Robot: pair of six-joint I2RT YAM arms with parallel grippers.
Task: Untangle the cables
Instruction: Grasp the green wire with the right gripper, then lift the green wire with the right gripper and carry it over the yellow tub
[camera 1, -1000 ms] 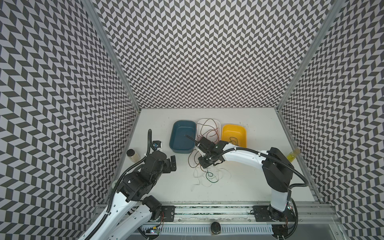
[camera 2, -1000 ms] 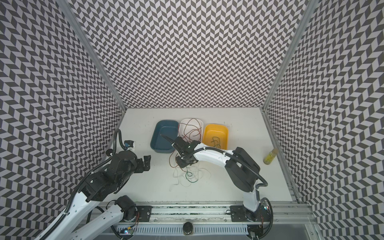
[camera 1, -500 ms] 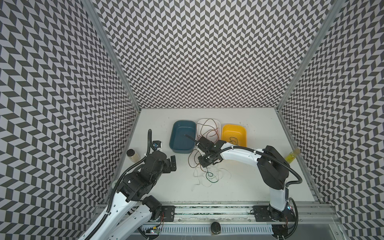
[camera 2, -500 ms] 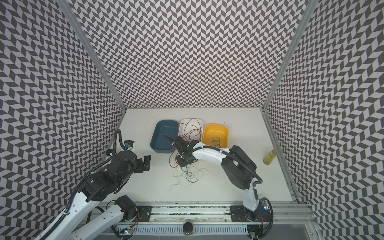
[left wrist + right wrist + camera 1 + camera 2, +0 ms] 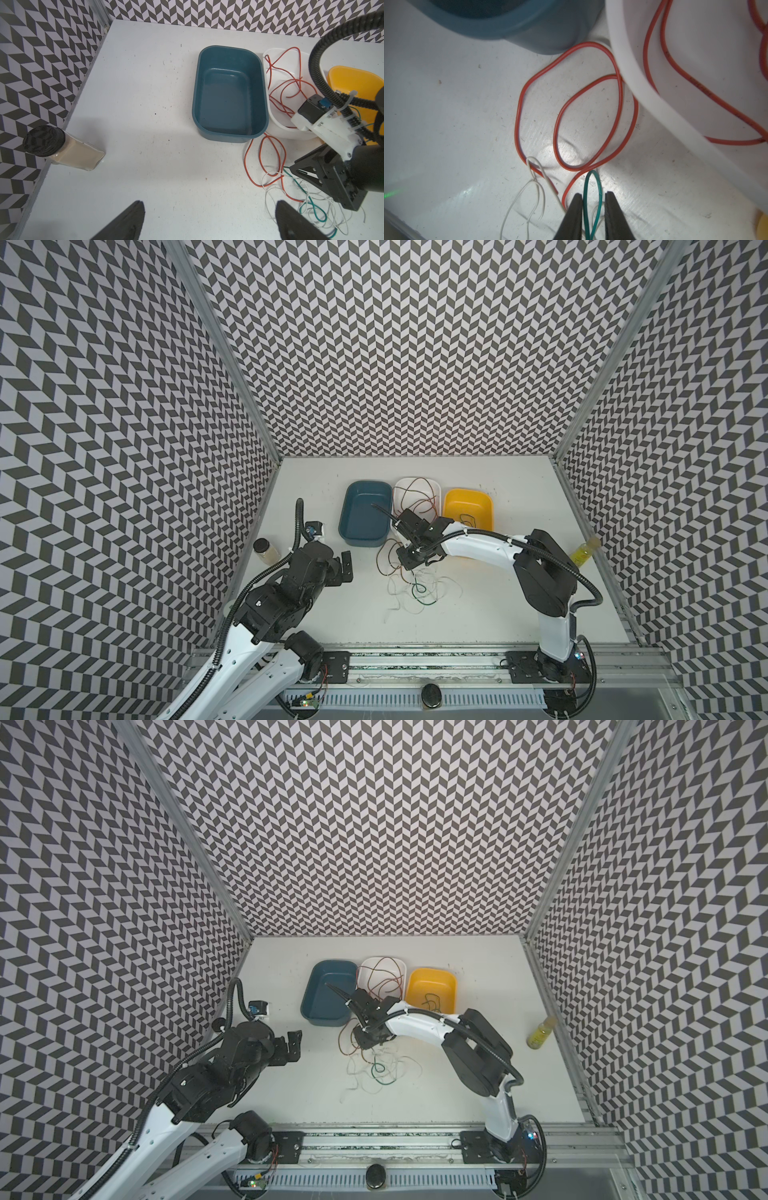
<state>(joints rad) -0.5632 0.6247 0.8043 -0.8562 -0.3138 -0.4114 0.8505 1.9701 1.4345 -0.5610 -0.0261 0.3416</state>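
Observation:
The cables lie as a loose tangle (image 5: pixel 415 591) (image 5: pixel 376 1065) of red, white and green wire on the table in front of the tubs. More red cable (image 5: pixel 415 497) runs up into the white tub (image 5: pixel 417 480). A short green piece (image 5: pixel 467 519) lies in the yellow tub (image 5: pixel 487 506). My right gripper (image 5: pixel 409 567) (image 5: pixel 365 1046) (image 5: pixel 591 196) points down at the tangle, its jaws a narrow gap apart around a green cable loop (image 5: pixel 592 172), red loops (image 5: pixel 518 116) just beyond. My left gripper (image 5: pixel 345 568) (image 5: pixel 293 1048) (image 5: pixel 209 204) hovers wide open and empty to the left.
A blue tub (image 5: pixel 365 540) stands empty left of the white one. A jar with a black lid (image 5: pixel 264 549) sits by the left wall, a yellow bottle (image 5: pixel 584 558) by the right wall. The right arm's black hose arches over the tubs.
The right gripper's jaws have narrowed around the green loop while the arm's elbow shifted slightly left. The left arm has not moved.

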